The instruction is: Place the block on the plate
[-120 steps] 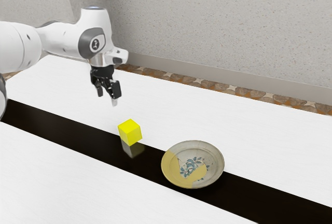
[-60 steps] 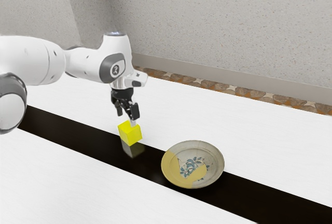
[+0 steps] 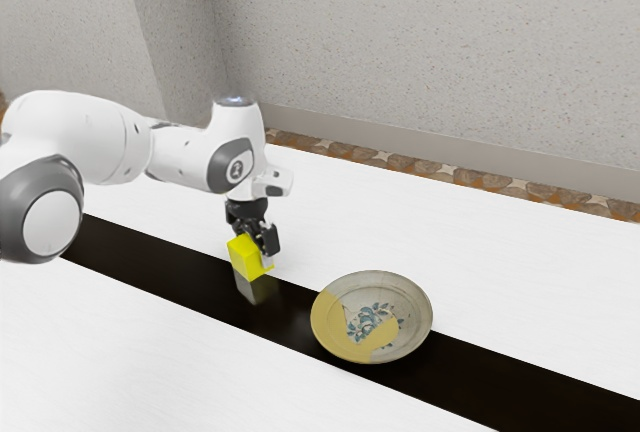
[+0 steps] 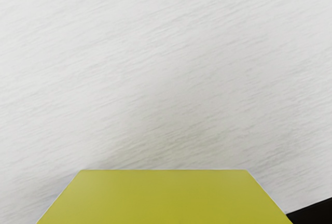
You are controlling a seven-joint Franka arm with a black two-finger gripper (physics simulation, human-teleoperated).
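The yellow cube [image 3: 243,255], its sides about equal in length, is seated upright with one vertical edge turned toward the exterior camera, by the black strip [image 3: 290,324] and to the exterior view's left of the blue-flowered plate [image 3: 410,304]. On the arm's round emblem [image 3: 237,169], any lettering is too small to be read. Since the earlier frame the gripper [image 3: 254,258] has been lowered around the cube, though how far open it is, and whether the cube is held, cannot be told.
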